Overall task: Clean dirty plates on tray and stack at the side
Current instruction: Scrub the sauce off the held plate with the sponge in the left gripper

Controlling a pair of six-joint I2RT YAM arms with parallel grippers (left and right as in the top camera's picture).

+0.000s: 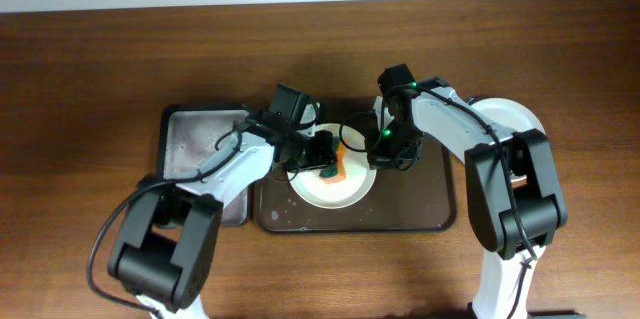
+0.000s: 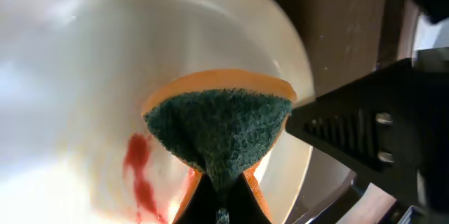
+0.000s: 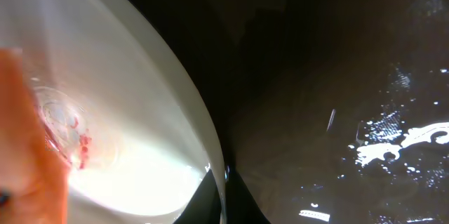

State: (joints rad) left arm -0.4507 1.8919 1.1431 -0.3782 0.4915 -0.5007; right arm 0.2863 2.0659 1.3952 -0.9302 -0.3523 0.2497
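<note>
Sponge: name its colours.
The sponge is orange with a dark green scouring face; the left wrist view shows it best.

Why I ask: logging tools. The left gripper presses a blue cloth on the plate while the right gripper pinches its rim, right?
No: the left gripper holds an orange sponge with a green scouring face, not a blue cloth, as the left wrist view shows. It does sit on the plate, whose rim the right gripper pinches.
</note>
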